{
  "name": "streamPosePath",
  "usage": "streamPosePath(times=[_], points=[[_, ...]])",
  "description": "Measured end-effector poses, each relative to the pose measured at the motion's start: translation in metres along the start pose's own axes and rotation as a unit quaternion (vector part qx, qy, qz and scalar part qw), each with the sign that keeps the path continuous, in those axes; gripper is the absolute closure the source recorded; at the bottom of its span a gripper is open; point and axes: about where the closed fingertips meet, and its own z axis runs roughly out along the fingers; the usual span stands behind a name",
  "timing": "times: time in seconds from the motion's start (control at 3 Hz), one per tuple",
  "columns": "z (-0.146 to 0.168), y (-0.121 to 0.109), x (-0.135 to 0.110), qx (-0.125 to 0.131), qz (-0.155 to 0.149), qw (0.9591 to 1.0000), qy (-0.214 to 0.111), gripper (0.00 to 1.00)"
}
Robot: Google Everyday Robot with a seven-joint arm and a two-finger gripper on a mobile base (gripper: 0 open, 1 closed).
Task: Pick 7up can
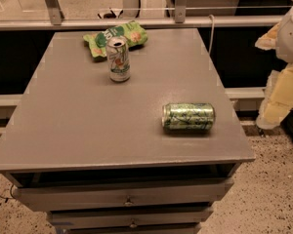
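The 7up can [119, 59] stands upright on the far part of the grey table [88, 126], silver-white with green and reddish marks and a shiny top. It is just in front of a green snack bag [116, 37]. My gripper [279, 97], pale white and yellowish, hangs at the right edge of the view, beyond the table's right side and far from the can. It holds nothing that I can see.
An all-green patterned can [188, 116] lies on its side near the table's front right. Drawers [127, 198] sit under the tabletop. A rail and glass wall [136, 22] run behind the table. Speckled floor [268, 194] lies to the right.
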Motion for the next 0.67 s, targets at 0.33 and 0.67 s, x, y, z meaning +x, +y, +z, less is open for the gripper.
streamPosePath(times=[0.33, 0.67], points=[[0.0, 0.0, -0.0001, 0.0, 0.0, 1.0, 0.0, 0.0], [0.0036, -0.0027, -0.0089, -0.002, -0.004, 0.9999, -0.014, 0.0]])
